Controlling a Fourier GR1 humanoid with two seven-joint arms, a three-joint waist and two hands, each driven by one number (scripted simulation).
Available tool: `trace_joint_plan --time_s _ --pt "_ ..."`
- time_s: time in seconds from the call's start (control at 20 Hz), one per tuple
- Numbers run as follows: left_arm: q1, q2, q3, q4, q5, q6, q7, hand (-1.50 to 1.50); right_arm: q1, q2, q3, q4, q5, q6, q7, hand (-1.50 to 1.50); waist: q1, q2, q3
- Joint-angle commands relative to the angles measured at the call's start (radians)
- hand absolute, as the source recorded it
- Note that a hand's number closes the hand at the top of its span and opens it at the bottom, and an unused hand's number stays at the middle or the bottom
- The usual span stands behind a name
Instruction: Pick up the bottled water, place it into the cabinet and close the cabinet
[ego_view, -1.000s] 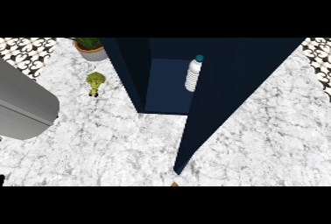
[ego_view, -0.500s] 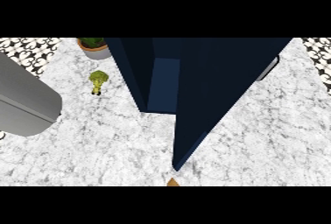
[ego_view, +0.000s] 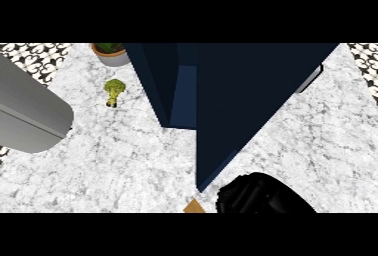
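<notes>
From the head view, a big dark blue cabinet (ego_view: 244, 100) stands on the white marble desk (ego_view: 111, 160). Its door (ego_view: 251, 115) is swung most of the way across the front, and only a thin slice of the inside shows at the left side of the door. A grey handle (ego_view: 310, 80) sticks out on the right side of the door, up near the top. The bottled water cannot be seen anywhere; the door covers the place inside the cabinet, so I cannot tell where the bottle is. At the bottom, just right of the middle, a black hand (ego_view: 258, 196) comes up from the lower edge, to the right of the lowest corner of the door. I cannot tell which hand it is. It looks like a dark round lump, and I cannot tell if its fingers are spread or pressed together, or if it touches the door. On the left a small green and yellow vegetable (ego_view: 113, 91) lies on the desk, well apart from the cabinet. Behind it sits a brown-rimmed pot with a green plant (ego_view: 111, 52). A big grey rounded thing (ego_view: 26, 117) fills the left edge
</notes>
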Motion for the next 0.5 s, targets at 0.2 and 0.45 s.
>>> trace_joint_plan --time_s 0.2,0.45 --pt "0.108 0.005 0.154 0.044 0.118 -0.151 -0.022 -1.50 -0.426 0.068 -0.236 0.342 -0.176 -0.134 0.088 1.50 -0.010 -0.003 0.004" --pt "0.133 -0.019 0.233 0.068 0.173 -0.206 -0.001 -1.50 -0.639 0.039 -0.342 0.539 -0.220 -0.072 0.122 1.50 -0.040 -0.004 0.004"
